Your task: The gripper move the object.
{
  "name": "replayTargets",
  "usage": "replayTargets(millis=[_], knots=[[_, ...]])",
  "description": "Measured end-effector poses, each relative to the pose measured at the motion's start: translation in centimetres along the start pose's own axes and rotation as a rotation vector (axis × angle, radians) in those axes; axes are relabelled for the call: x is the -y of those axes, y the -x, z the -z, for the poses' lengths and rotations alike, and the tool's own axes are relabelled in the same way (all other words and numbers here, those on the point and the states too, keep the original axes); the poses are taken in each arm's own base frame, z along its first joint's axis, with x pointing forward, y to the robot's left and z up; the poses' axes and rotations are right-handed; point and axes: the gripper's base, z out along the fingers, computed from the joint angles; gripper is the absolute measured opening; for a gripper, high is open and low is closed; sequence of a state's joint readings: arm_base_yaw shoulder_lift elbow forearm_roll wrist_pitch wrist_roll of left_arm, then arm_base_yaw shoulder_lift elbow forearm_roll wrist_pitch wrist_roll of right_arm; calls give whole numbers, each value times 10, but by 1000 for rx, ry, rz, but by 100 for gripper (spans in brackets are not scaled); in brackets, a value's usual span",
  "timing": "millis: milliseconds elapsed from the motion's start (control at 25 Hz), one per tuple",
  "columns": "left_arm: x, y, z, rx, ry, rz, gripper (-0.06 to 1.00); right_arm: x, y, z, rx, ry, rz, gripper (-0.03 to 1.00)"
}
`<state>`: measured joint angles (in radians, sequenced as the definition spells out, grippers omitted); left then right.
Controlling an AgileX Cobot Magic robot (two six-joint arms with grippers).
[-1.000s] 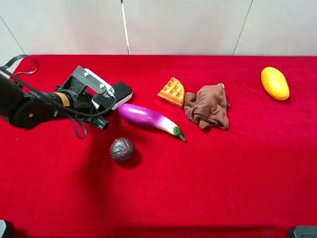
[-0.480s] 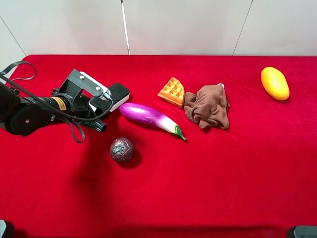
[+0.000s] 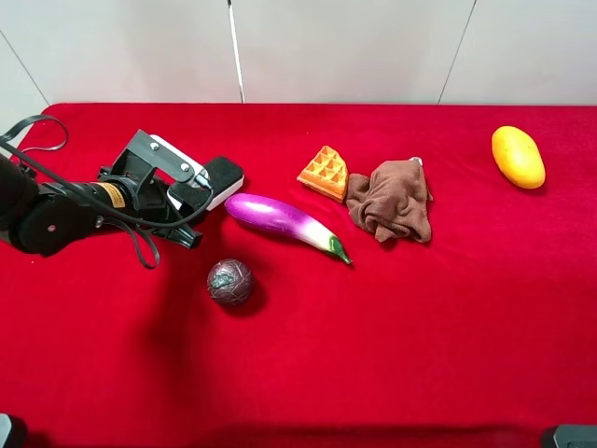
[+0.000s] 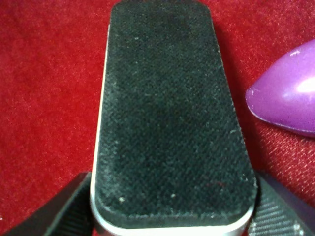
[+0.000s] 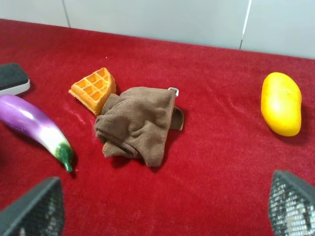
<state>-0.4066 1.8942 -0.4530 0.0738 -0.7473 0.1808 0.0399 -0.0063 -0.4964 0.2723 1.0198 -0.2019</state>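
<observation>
The eraser [image 3: 219,177], a flat block with a white base and black felt top, sits between the fingers of my left gripper [image 3: 193,191] at the left of the red table. In the left wrist view the eraser [image 4: 167,113] fills the frame, and a black finger [image 4: 59,216] presses each side of its near end. The left gripper [image 4: 172,219] is shut on it. The eraser's end also shows in the right wrist view [image 5: 12,77]. My right gripper [image 5: 162,211] is open and empty, above the table's right half.
A purple eggplant [image 3: 280,220] lies just right of the eraser, its end nearly touching [image 4: 288,98]. A dark round ball [image 3: 229,281] lies in front. A waffle piece [image 3: 324,173], a brown cloth [image 3: 392,199] and a yellow mango [image 3: 518,156] lie further right.
The left arm drew back slightly to the left with the eraser in its grip, then held still. Nothing else moved.
</observation>
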Motion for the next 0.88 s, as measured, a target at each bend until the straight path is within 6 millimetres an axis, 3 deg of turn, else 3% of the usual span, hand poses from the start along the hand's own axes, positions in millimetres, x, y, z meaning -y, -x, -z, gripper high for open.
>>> replayTargets(millis=[880], knots=[[0,0,0,5,2,-34,65,0,0,0,0,0,0,63]])
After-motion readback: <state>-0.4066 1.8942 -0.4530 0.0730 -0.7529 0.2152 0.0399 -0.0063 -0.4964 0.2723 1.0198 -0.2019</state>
